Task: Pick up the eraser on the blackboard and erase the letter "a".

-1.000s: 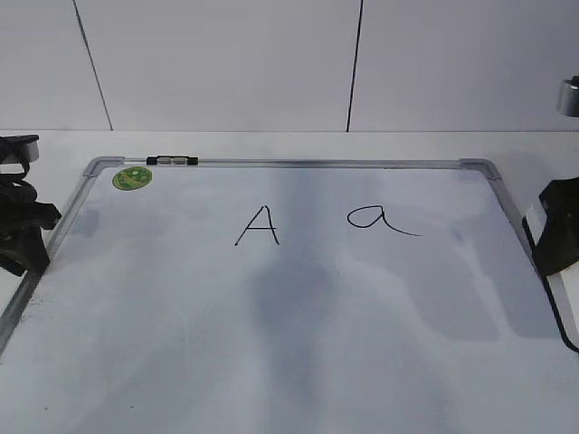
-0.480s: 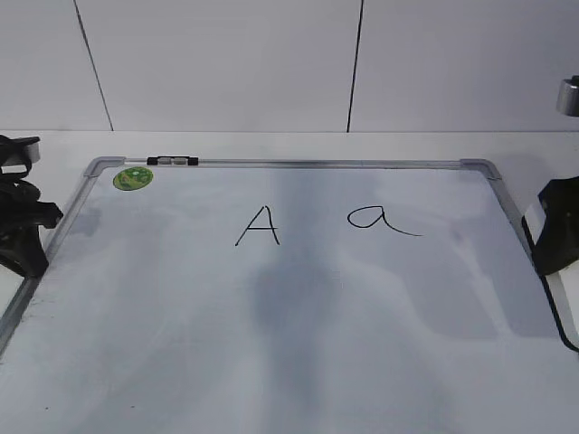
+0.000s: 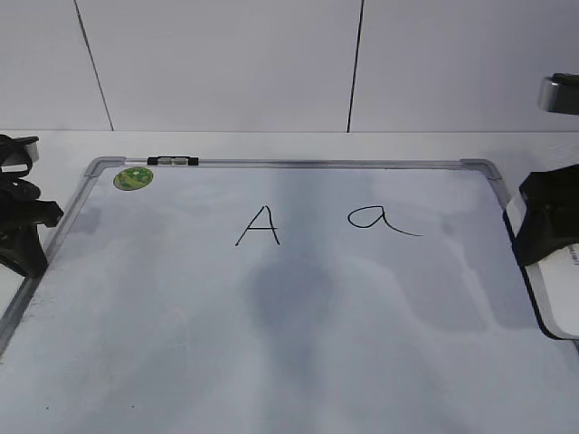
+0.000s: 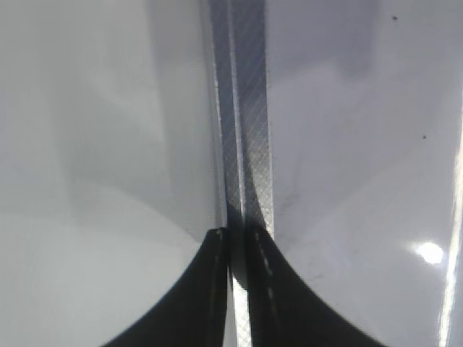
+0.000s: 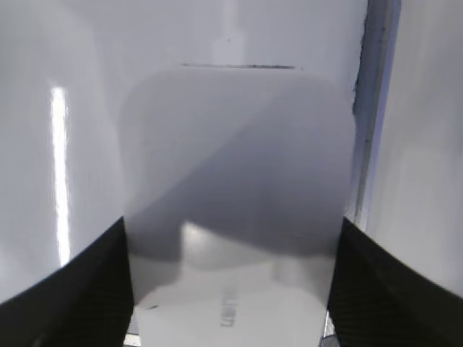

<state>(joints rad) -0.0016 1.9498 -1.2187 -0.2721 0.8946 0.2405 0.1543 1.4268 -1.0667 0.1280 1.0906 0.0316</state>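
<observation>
White glossy plastic: one eraser, filling the centre of the right wrist view, rounded corners, small grey lettering near the bottom edge, a thin dark line along its top edge. The right gripper clamps it, one black finger pressed on its left side at lower left of the frame, the other on its right side at lower right. In the exterior view the eraser shows as a broad white block sticking out to the left of and below the black gripper body, at the right edge of the frame, over the board's right rim.

One blackboard, really a white dry-erase surface, silver frame, grey corner caps, lying flat and taking up most of the exterior view. On it: one letter "a", thin black lowercase with a trailing tail, right of centre, whole and unsmudged, well apart from the eraser. One capital "A" just left of it. One round green sticker in the upper left corner of the board. One small black-and-silver clip on the top frame rail, next to the sticker.

Left gripper sits at the left edge of the exterior view, beside the board's left rim. In the left wrist view its two black fingers are nearly together, only a narrow slit between them, holding nothing, over the silver frame rail that runs up the middle of the frame.

One pale tiled wall across the top of the exterior view, two dark seams.
</observation>
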